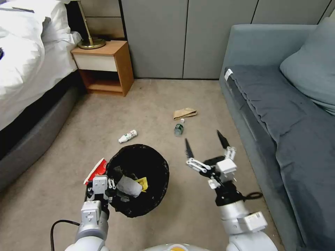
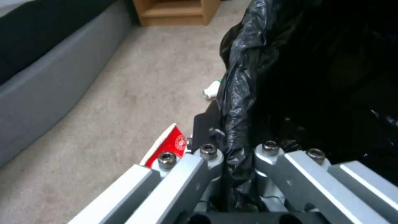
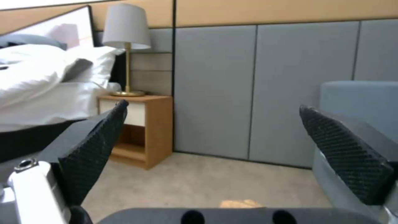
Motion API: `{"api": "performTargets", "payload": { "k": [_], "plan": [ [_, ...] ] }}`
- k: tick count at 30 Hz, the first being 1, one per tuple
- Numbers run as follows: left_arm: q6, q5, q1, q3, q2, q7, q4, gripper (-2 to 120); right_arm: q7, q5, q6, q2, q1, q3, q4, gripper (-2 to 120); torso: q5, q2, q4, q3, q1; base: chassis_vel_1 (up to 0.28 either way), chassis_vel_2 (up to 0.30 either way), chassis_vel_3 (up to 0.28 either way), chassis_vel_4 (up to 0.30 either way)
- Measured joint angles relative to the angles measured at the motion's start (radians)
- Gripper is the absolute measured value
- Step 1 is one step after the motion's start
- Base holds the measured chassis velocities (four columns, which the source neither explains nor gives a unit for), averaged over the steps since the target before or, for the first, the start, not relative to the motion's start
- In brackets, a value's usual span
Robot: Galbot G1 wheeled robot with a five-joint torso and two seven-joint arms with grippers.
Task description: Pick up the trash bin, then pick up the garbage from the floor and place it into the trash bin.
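My left gripper point(image 1: 109, 183) is shut on the near-left rim of the trash bin point(image 1: 139, 209), whose black bag lining point(image 2: 240, 93) sits pinched between the fingers. Crumpled white paper point(image 1: 128, 186) and a yellow wrapper point(image 1: 142, 183) lie inside. On the carpet, a red wrapper point(image 1: 96, 170) lies just left of the bin. Beyond the bin lie a white bottle point(image 1: 127, 136), a clear bottle point(image 1: 179, 128) and a brown paper bag point(image 1: 184, 113). My right gripper point(image 1: 206, 144) hangs open and holds nothing, right of the bin and nearer to me than the clear bottle.
A bed point(image 1: 24, 69) with a dark grey base runs along the left. A wooden nightstand point(image 1: 104, 66) with a brass lamp point(image 1: 90, 42) stands at the back left. A grey sofa point(image 1: 286, 115) lines the right side. Carpet lies open between them.
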Motion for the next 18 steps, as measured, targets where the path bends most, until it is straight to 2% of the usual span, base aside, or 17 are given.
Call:
{"api": "performTargets", "payload": {
  "k": [6, 18],
  "plan": [
    [0.000, -0.011, 0.003, 0.000, -0.001, -0.007, -0.014, 1, 0.000, 0.015, 0.040, 0.010, 0.002, 0.013, -0.033, 100, 0.0001, 0.000, 0.0001, 0.000, 0.000, 0.000, 0.000, 0.000, 0.000],
    [0.000, -0.011, 0.006, 0.002, -0.001, -0.008, -0.021, 1, 0.007, 0.029, 0.054, 0.013, 0.018, 0.012, -0.065, 100, 0.0001, 0.000, 0.0001, 0.000, 0.000, 0.000, 0.000, 0.000, 0.000]
  ]
}}
